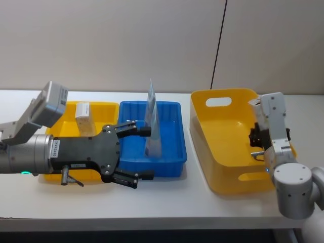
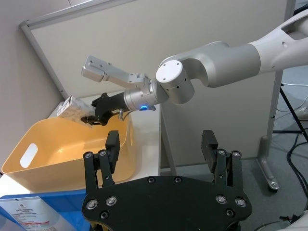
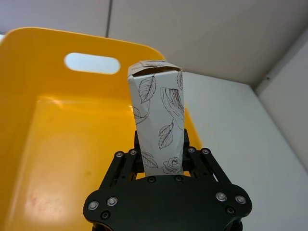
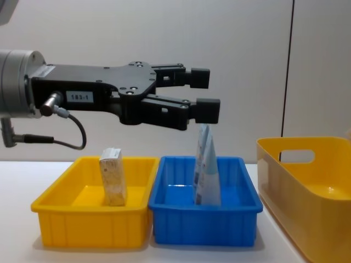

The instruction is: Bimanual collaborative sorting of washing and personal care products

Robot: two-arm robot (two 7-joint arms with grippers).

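My right gripper (image 3: 161,155) is shut on a pale leaf-print carton, held upright above the big yellow bin (image 3: 43,125). In the left wrist view the same carton (image 2: 72,108) hangs over that bin's (image 2: 72,154) far edge. In the head view the right gripper (image 1: 255,137) is at the bin's (image 1: 223,167) right wall. My left gripper (image 1: 146,153) is open and holds nothing. It hovers above the blue tray (image 4: 203,212), higher than the tops of the light-blue and white packs (image 4: 207,170). A small beige carton (image 4: 112,175) stands in the small yellow tray (image 4: 71,207).
The small yellow tray (image 1: 107,108), the blue tray (image 1: 174,161) and the big yellow bin sit in a row on the white table (image 1: 167,202). A wall panel runs close behind them. Bare table lies in front of the trays.
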